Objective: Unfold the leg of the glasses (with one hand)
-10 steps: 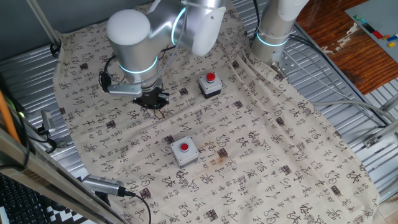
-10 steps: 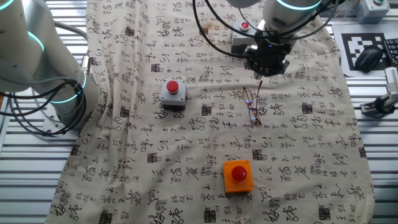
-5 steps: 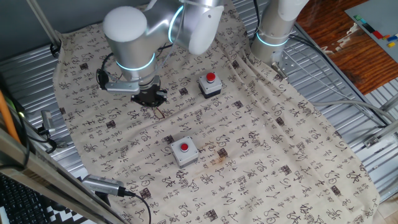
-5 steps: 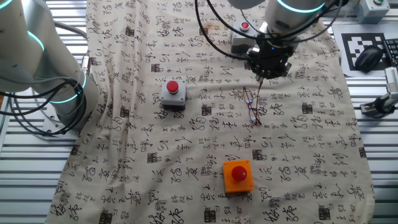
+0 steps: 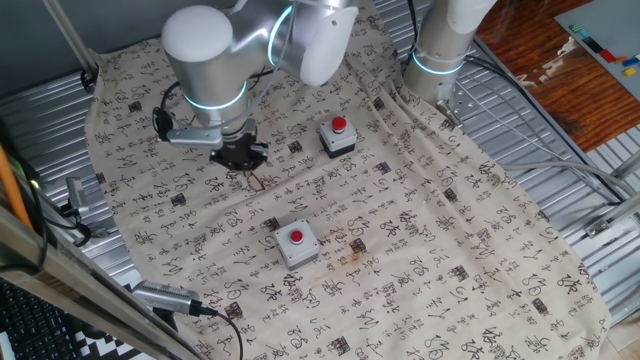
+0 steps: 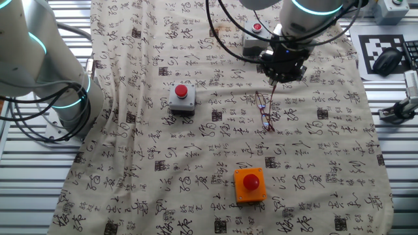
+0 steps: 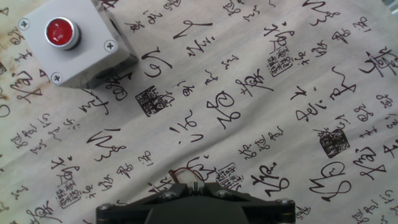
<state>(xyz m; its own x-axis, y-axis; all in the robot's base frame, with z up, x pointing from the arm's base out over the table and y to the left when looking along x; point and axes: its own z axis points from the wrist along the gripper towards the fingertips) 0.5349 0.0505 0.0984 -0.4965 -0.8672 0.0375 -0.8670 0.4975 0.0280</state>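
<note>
Gripper, pinched on a leg of the glasses, has barely moved

I see black brush-style characters and square seal stamps printed all over the cloth around the grey button box, but I can't read any of them.

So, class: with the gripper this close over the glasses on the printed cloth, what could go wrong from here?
1. The glasses are thin wire; the gripper, holding one end, might bend the leg.
2. They are held by only one leg, so they may slide instead of unfolding.
3. The hand view shows only a sliver of frame, so alignment is uncertain.
</note>
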